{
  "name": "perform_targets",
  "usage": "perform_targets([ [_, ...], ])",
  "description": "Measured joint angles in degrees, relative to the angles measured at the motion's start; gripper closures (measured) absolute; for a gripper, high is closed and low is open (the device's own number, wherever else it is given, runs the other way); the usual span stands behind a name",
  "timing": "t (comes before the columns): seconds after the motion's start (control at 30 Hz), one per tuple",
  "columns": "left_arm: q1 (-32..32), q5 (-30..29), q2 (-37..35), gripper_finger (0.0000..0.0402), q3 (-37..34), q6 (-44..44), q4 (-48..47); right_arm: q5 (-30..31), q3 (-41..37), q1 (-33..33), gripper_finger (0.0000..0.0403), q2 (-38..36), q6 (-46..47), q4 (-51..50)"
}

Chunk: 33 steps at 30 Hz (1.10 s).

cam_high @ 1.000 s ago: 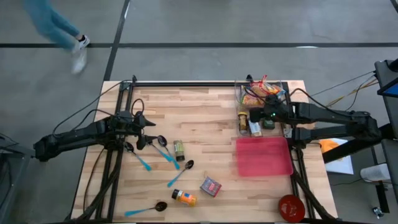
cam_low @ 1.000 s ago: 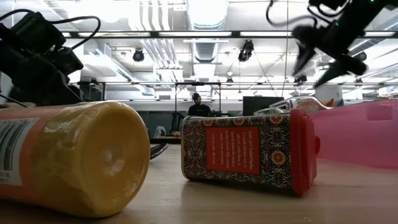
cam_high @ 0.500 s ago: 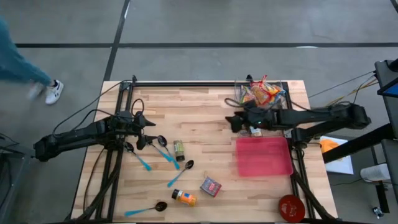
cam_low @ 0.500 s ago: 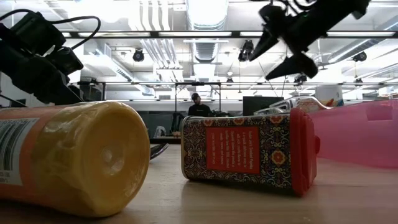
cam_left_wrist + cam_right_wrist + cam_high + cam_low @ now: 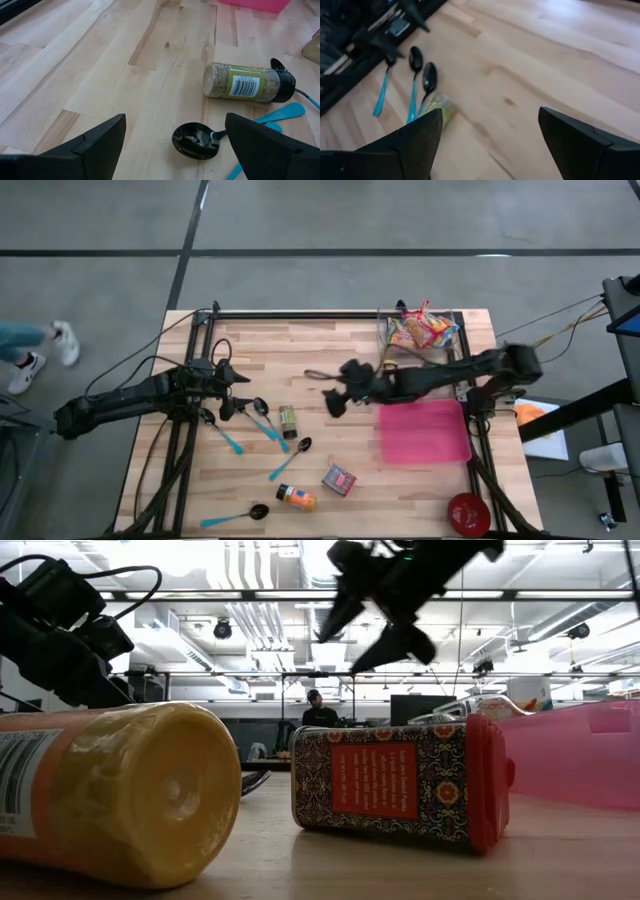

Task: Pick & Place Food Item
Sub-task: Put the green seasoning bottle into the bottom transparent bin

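The right gripper has swung away from the clear bin of snack packets at the table's far right corner and now hangs over the middle of the table, fingers apart and holding nothing; in the low view it rides high above the tabletop. A second ago it stood over the small jars beside that bin, so the arm looks to have left them and to be reaching toward the items lying nearer the table's centre. The likeliest food item now is the green-labelled spice jar, which lies on its side with its black cap toward the near edge, just beyond the gripper toward the left. The pink tray near the right edge seems the probable drop place, though that is only a guess. The left gripper waits over the left half of the table, fingers wide and empty, and has not moved. Around the spice jar lie black-bowled spoons with blue handles, one almost touching it, which could be nudged in a grasp. Nearer the front edge lie a patterned red box and an orange bottle on its side, and a red bowl sits at the near right corner.
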Motion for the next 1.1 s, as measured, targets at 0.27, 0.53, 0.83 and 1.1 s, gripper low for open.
perform_targets([
  [0.27,0.01,0.01,0.0,0.0057,0.0,-0.01,-0.02,-0.04,13.61,2.11,0.0076,14.52,-1.41,-3.28],
  [0.53,0.01,-0.01,-0.01,0.0057,-0.02,-0.01,0.0,0.53,23.92,3.26,0.0076,26.15,-1.42,-5.72],
  [0.83,0.0,-0.01,0.0,0.0057,-0.02,0.0,0.01,0.66,29.29,3.63,0.0076,31.62,-1.42,-5.51],
  [1.1,-0.01,-0.01,-0.01,0.0057,-0.02,0.0,-0.02,0.92,34.75,3.49,0.0076,37.09,-2.08,-6.29],
])
